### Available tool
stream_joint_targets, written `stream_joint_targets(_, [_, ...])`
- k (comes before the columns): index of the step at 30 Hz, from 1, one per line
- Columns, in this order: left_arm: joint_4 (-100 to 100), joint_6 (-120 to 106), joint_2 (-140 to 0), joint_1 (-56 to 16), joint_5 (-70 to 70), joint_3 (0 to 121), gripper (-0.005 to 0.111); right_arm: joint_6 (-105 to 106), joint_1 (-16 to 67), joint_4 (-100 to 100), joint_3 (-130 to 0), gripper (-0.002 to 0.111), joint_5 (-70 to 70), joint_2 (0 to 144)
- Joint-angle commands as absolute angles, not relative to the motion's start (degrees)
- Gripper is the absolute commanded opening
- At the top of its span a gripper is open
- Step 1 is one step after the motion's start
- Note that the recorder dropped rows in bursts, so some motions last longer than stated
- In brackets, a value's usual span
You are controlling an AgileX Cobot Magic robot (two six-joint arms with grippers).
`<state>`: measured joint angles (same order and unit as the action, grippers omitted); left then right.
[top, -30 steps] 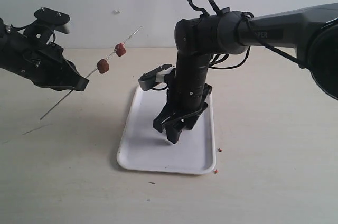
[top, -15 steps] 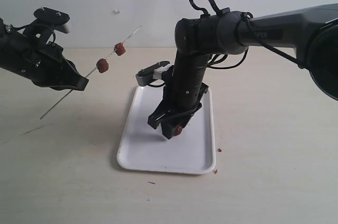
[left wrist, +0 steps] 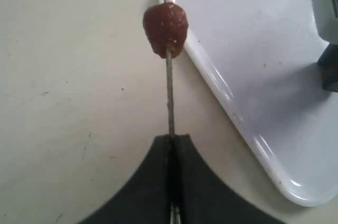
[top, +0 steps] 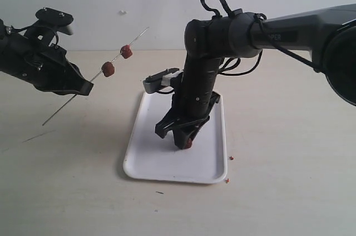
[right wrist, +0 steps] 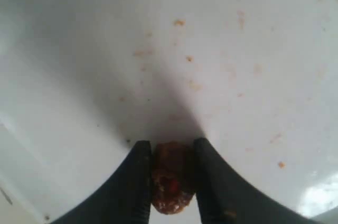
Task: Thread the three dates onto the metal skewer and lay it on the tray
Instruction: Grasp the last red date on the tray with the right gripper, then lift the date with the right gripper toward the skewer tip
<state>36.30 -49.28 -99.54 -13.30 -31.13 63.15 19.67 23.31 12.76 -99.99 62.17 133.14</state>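
- The metal skewer (top: 117, 60) is up in the air off the left side of the tray (top: 150, 163), well clear of the table (top: 67, 191). It's tilted, with the high tip leaning toward the tray's far-left corner and the low end pointing away from the tray.
- Two fruits are already threaded on it, the lower date (top: 108, 69) and the upper date (top: 127, 52). There's a bit of bare rod between them, and both sit toward the tip end, the end nearer the tray.
- The left gripper (top: 83, 87) has the skewer pinched tight. In the left wrist view its jaws are pressed flat together with the rod poking straight out between them, and some bare rod shows before the lower date.
- The third date (top: 188, 143) is over the tray, roughly mid-tray, squeezed between the fingers of the right gripper (top: 181, 138). In the right wrist view both fingers press on its sides, so that's a proper grip.
- Honestly can't tell if that date is resting on the tray floor or just above it.
- The right gripper points down at the tray, and its arm comes in from the tray's right.
- The tray lies flat on the table, with little brownish smears (right wrist: 179, 22) on its floor around the gripped date.
- A couple of reddish crumbs (top: 231, 158) lie on the table just off the tray's right edge.
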Motion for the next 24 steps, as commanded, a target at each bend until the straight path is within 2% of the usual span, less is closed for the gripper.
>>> stream_joint_targets(1, [36.7, -49.8, -99.1, -13.2, -31.1, 63.5, 0.0, 20.6, 21.6, 13.8, -99.9, 0.026, 65.4, 130.5])
stream_joint_targets(6, [36.6, -57.6, -99.2, -13.2, -30.6, 63.5, 0.0, 27.2, 16.8, 24.3, -99.9, 0.026, 70.0, 128.9])
stream_joint_targets(16, [41.9, -71.7, -99.4, -13.2, -30.2, 63.5, 0.0, 41.7, 0.2, 59.1, -99.9, 0.026, 70.0, 128.2])
stream_joint_targets(24, [58.1, -96.4, -101.4, -14.6, -30.2, 63.5, 0.0, 43.3, -8.4, 63.4, -99.9, 0.026, 70.0, 128.2])
